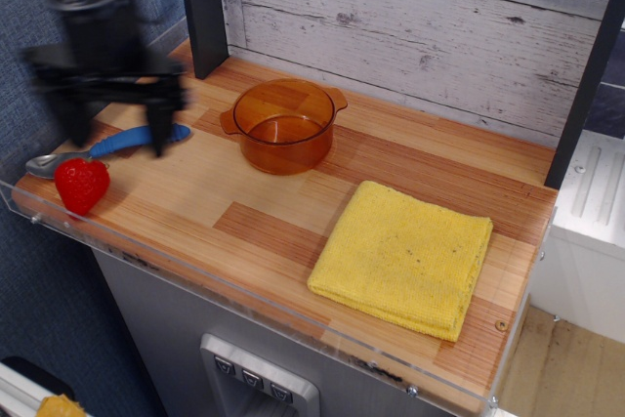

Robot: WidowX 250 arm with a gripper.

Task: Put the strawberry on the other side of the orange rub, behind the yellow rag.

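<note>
The red strawberry [81, 186] lies at the front left corner of the wooden counter. The amber-orange pot [284, 125] stands at the back middle. The yellow rag [404, 256] lies flat at the front right. My gripper [114, 139] is blurred by motion, open and empty, its two fingers pointing down, above the left side of the counter just behind the strawberry and over a blue-handled spoon [107, 146].
A clear acrylic rim [195, 285] runs along the counter's front and left edges. A dark post [203, 9] stands at the back left and a grey plank wall [420, 17] lies behind. Bare wood shows between pot and rag.
</note>
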